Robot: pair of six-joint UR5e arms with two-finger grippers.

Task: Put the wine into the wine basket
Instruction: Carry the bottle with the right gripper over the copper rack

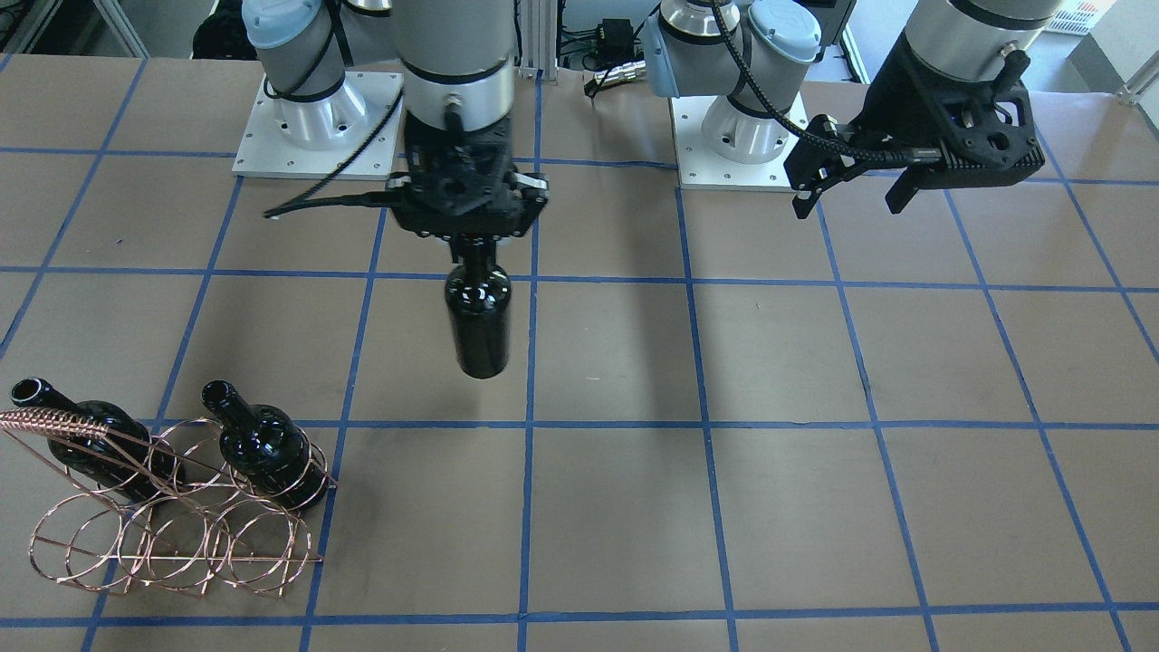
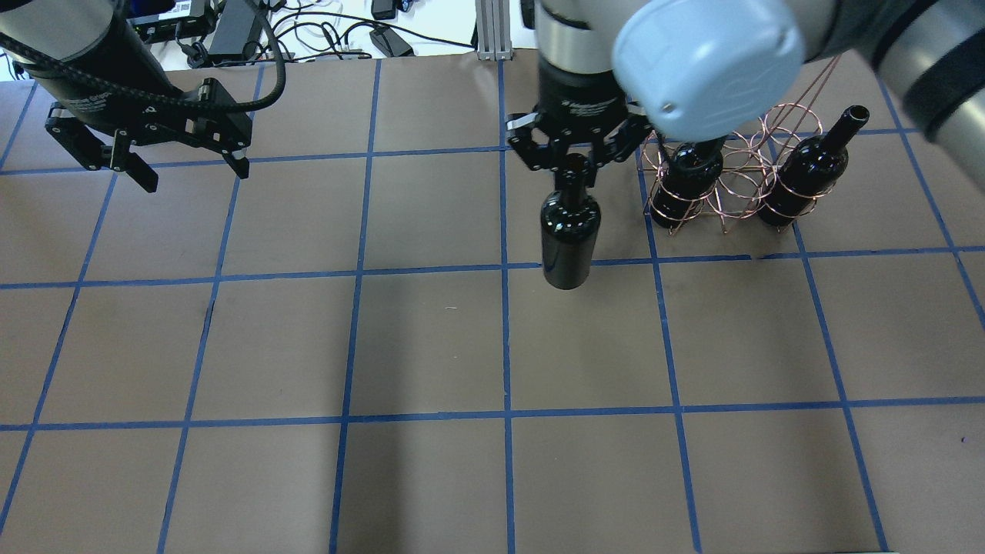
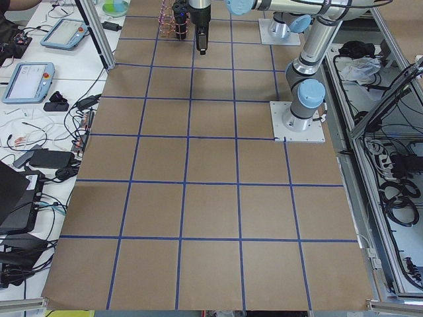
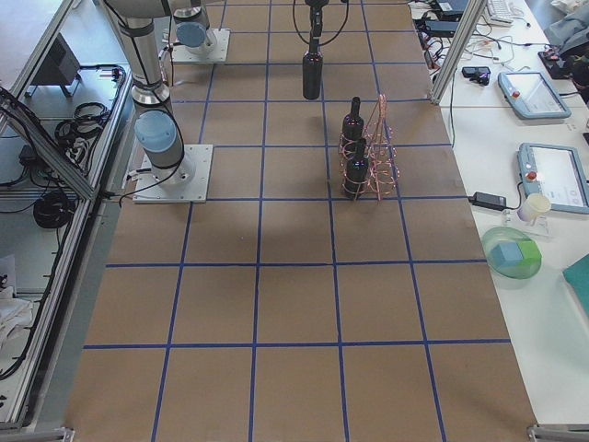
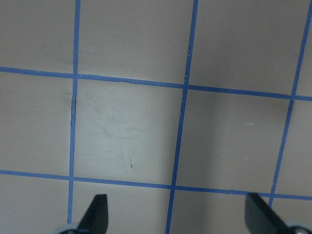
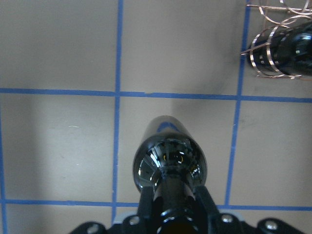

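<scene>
My right gripper (image 2: 573,171) is shut on the neck of a near-black wine bottle (image 2: 569,240) and holds it upright, left of the basket. The held bottle also shows in the front view (image 1: 478,317) and in the right wrist view (image 6: 168,163). The copper wire wine basket (image 2: 731,165) stands close to the right of it and holds two look-alike bottles (image 2: 689,173) (image 2: 804,173). In the front view the basket (image 1: 172,534) is at the lower left. My left gripper (image 2: 194,175) is open and empty, far to the left above the table.
The table is brown paper with a grid of blue tape lines (image 2: 504,346). The two arm bases (image 1: 317,118) (image 1: 742,127) stand at the robot's edge. Tablets and cables (image 3: 30,79) lie on side benches beyond the table's ends.
</scene>
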